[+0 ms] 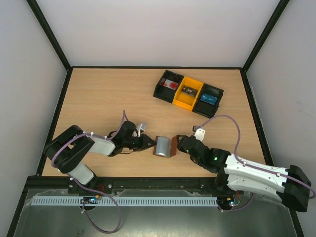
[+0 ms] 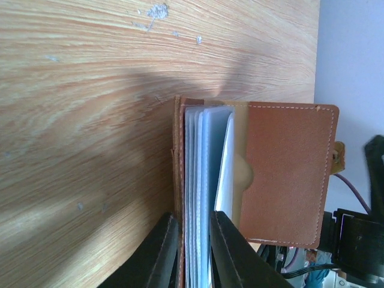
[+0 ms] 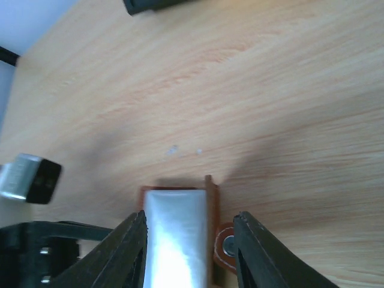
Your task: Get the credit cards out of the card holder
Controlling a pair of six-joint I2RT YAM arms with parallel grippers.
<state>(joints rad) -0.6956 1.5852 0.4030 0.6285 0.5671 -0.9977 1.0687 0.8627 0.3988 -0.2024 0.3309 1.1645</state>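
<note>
Here, left fingers [image 2: 159, 258] tight on credit cards [image 2: 201, 198]; right fingers [image 3: 129, 252] apart astride card holder [image 2: 288, 174]

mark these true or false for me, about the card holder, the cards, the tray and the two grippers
1. The card holder is open enough to show the credit cards. True.
2. The credit cards lie loose on the table. False: they sit stacked inside the card holder.
3. The tray has a yellow bin between two black ones. True.
4. The card holder is in the tray. False: it lies on the table between the left gripper and the right gripper, apart from the tray.
5. The left gripper straddles part of the card stack. True.
</note>
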